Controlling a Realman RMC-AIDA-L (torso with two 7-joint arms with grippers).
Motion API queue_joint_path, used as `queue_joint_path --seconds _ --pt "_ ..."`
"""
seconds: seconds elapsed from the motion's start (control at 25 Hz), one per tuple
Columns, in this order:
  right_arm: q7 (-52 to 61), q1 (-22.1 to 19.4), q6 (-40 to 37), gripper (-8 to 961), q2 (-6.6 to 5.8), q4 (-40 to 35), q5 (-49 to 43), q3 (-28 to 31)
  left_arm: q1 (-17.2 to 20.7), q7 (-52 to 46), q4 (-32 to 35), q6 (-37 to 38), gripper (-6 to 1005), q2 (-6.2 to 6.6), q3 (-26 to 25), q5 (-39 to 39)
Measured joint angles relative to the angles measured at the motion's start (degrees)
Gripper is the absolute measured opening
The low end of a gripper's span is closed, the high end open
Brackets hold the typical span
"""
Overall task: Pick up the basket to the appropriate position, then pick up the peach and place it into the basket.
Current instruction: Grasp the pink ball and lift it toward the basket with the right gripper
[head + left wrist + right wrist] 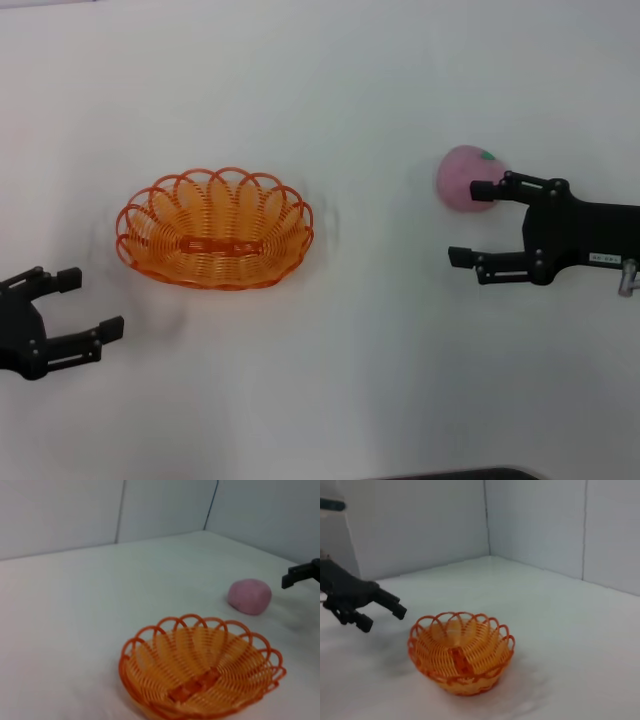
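The orange basket [214,228] sits empty on the white table, left of centre. It also fills the lower part of the left wrist view [200,672] and stands mid-frame in the right wrist view [461,650]. The pink peach [468,178] lies at the right, and shows as the peach [249,596] beyond the basket. My right gripper [472,222] is open just beside the peach, its far fingertip overlapping the fruit's near side. My left gripper [90,303] is open near the front left, a short way from the basket's left end, holding nothing.
The white table [330,380] stretches all around. Pale walls [535,525] close the table's far side. The left gripper [382,618] shows in the right wrist view, next to the basket.
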Motion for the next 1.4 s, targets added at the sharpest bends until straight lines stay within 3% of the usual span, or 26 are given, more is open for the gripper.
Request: queue_joint_path --seconds 0.4,0.64,1.4 --pt "25.1 1.3 -5.3 947 -0.58 -8.9 -2.6 -0.3 0.3 0.1 -0.1 1.0 888 0.02 -1.3 -2.6" --pt "42.2 5.7 -5.9 946 -0.83 -11.9 -12.0 -0.4 0.4 0.3 0.0 1.3 888 -0.01 -2.8 -5.0" --pt "58.8 10.7 -5.9 944 -1.19 -20.0 -22.9 -0.4 0.3 2.0 -0.2 2.0 888 0.0 -2.7 -6.2"
